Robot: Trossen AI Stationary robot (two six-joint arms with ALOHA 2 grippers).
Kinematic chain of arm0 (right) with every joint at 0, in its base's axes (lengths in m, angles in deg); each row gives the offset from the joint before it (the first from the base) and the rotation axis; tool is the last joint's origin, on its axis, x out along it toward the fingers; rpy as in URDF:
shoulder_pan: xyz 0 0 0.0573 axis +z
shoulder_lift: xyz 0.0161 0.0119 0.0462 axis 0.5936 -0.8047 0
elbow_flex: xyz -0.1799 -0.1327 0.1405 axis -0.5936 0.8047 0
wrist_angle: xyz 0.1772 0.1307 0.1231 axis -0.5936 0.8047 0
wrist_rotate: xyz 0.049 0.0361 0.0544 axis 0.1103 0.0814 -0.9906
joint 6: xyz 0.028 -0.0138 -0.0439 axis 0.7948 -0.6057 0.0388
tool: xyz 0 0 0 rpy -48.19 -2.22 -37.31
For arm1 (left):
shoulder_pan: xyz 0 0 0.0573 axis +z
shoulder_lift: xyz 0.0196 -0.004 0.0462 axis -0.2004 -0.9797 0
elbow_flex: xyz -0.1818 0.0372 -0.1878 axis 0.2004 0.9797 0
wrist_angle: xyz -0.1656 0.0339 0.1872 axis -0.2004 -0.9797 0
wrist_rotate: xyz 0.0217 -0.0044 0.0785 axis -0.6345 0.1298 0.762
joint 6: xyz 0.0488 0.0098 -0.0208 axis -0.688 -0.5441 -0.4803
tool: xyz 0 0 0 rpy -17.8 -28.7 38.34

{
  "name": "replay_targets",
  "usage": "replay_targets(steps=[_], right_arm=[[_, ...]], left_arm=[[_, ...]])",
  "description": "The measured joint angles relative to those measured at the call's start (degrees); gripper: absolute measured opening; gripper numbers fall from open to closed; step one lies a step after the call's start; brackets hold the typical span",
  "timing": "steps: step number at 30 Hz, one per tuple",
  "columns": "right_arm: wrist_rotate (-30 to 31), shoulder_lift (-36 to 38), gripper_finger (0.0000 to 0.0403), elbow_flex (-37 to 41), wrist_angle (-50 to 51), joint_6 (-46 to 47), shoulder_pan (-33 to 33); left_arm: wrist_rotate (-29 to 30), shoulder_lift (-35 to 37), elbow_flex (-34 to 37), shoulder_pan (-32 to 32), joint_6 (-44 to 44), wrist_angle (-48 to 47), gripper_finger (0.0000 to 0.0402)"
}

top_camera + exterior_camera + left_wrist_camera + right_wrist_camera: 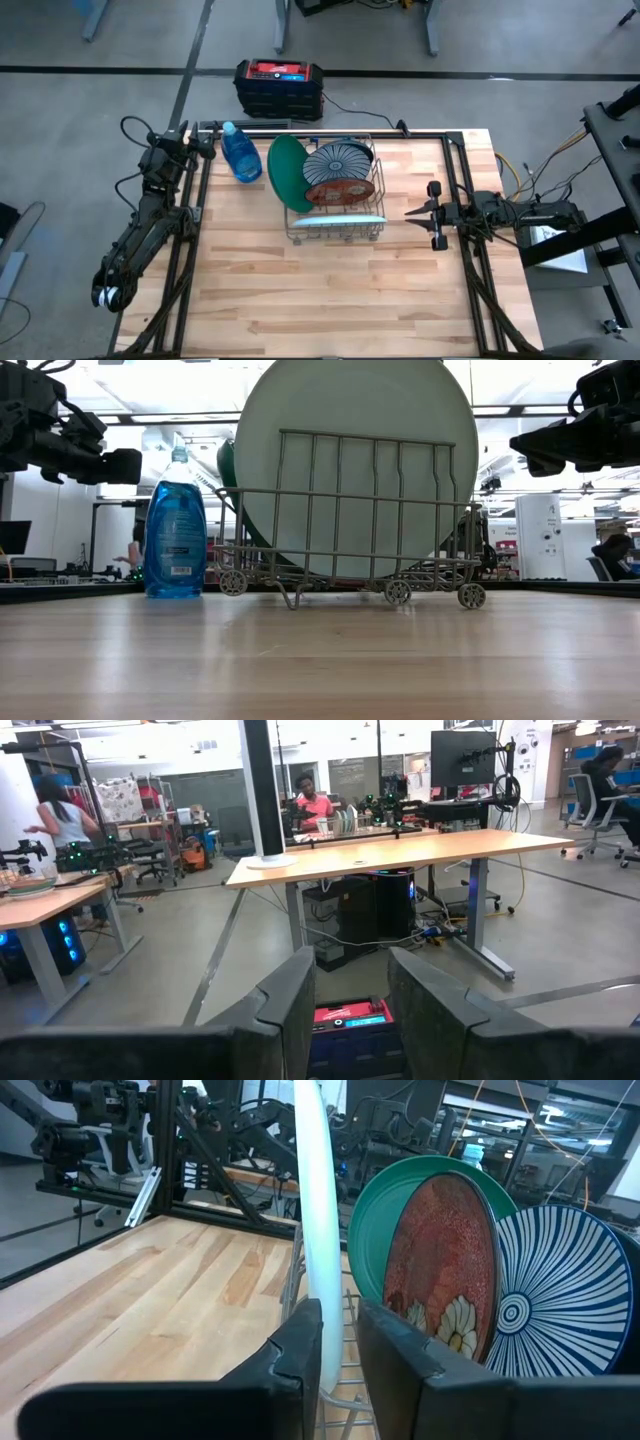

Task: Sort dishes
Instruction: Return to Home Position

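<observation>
Plates stand on edge in the wire rack [290, 232] mid-desk [330, 300]: green [283, 170], striped [338, 160], red flowered [340, 190], and white [335, 221] nearest the front. Right hand [410, 212], fingers slightly parted and empty, hangs just right of the rack, in line with the white plate's rim. Left hand [207, 148], likewise parted, sits at the far-left corner. A careless swing could clip that thin rim. On little wheels over smooth planked wood, the rack would likely roll, knocking the glossy, hard discs together.
</observation>
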Motion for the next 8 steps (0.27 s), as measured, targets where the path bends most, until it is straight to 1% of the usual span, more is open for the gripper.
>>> replay_targets(steps=[8], right_arm=[[-0.02,0.00,0.0049,-0.01,0.00,-0.02,0.01]], left_arm=[[-0.02,0.00,0.01,-0.02,0.00,0.02,0.0116]])
